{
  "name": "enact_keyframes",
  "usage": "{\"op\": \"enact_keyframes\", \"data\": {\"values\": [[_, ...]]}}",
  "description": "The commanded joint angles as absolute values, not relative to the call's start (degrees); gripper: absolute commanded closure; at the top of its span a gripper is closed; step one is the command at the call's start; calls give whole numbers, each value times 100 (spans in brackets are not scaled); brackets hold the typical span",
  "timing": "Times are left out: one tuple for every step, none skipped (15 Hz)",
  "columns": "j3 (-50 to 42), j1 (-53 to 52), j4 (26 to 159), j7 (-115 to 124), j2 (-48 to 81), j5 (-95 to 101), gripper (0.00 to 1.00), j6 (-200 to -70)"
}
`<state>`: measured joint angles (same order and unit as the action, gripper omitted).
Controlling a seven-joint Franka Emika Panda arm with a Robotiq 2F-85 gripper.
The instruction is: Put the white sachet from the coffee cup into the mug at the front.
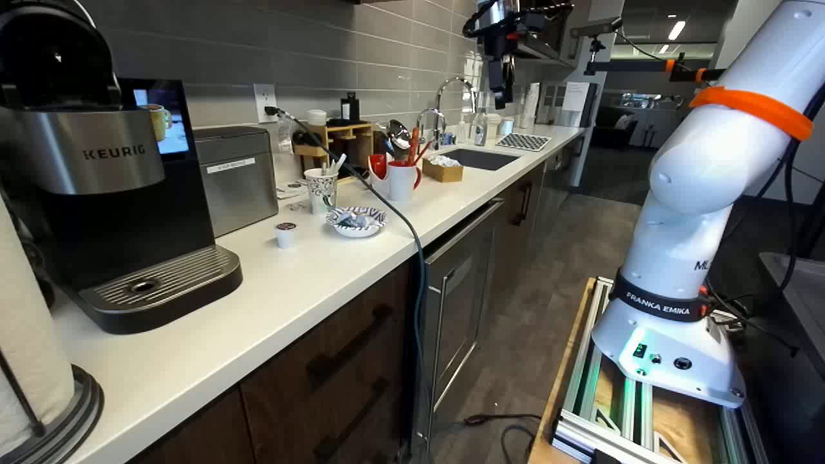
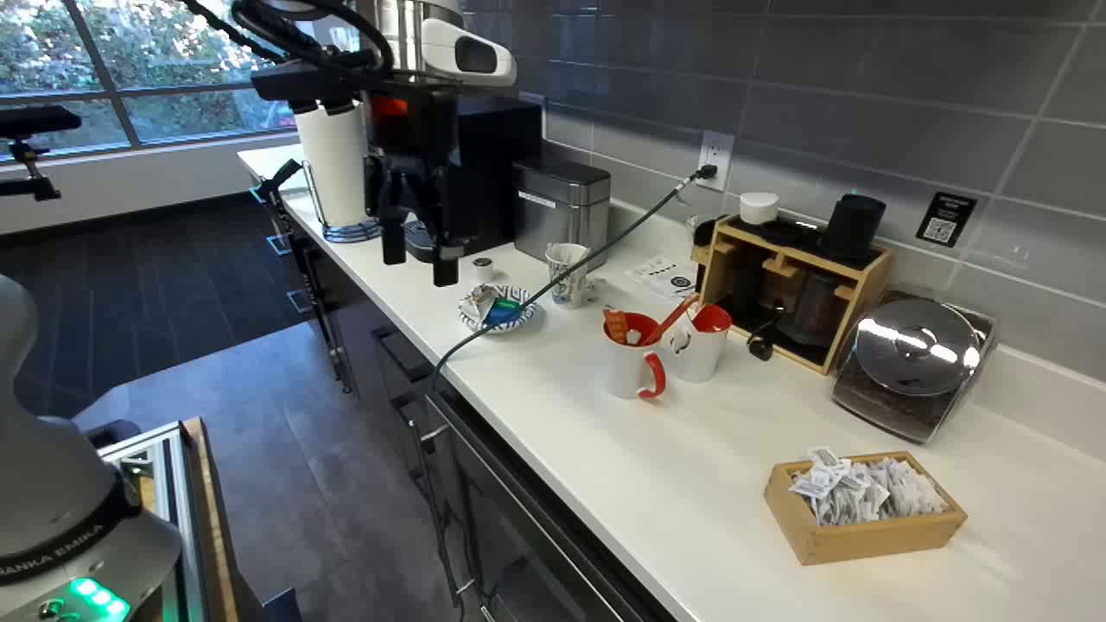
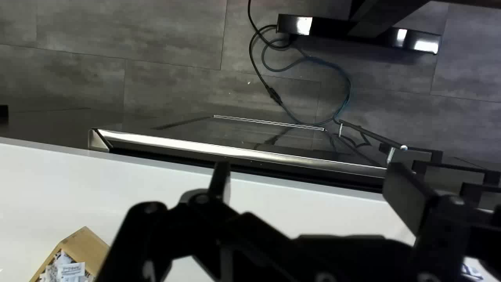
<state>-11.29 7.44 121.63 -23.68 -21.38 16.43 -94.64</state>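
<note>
- The gripper [image 3: 309, 174] is held high, its fingers [image 3: 405, 197] spread well apart.
- White strips [image 1: 338, 164] (whether sachets cannot be told) are held in the patterned paper cup [image 1: 322, 194].
- A power cord [image 1: 421, 261] is stretched from the wall outlet [image 2: 715, 153] over the counter [image 2: 734, 484], between that cup and the red-handled front mug [image 2: 626, 371].
- Near the cup, a patterned bowl [image 1: 354, 232] is set; well apart, a wooden box [image 2: 877, 540] of sachets [image 2: 873, 494].

A Keurig machine [image 1: 122, 167] is standing beside a metal box [image 1: 242, 183]; a cable [image 1: 421, 270] is crossing over the desk [image 1: 277, 290].
</note>
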Motion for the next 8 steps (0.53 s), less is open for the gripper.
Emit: {"op": "enact_keyframes", "data": {"values": [[-1158, 708, 12146, -2361, -2135, 1650, 0, -9445], [-1158, 707, 12146, -2361, -2135, 1650, 0, -9445], [-1158, 708, 12146, -2361, -2135, 1650, 0, -9445], [-1158, 708, 12146, -2361, -2135, 1650, 0, -9445], [-1158, 708, 12146, -2361, -2135, 1650, 0, -9445], [-1158, 708, 12146, -2361, -2135, 1650, 0, -9445], [-1179, 639, 12187, -2331, -2063, 1410, 0, -9653], [-1207, 562, 12183, -2322, -1977, 1091, 0, -9820]]}}
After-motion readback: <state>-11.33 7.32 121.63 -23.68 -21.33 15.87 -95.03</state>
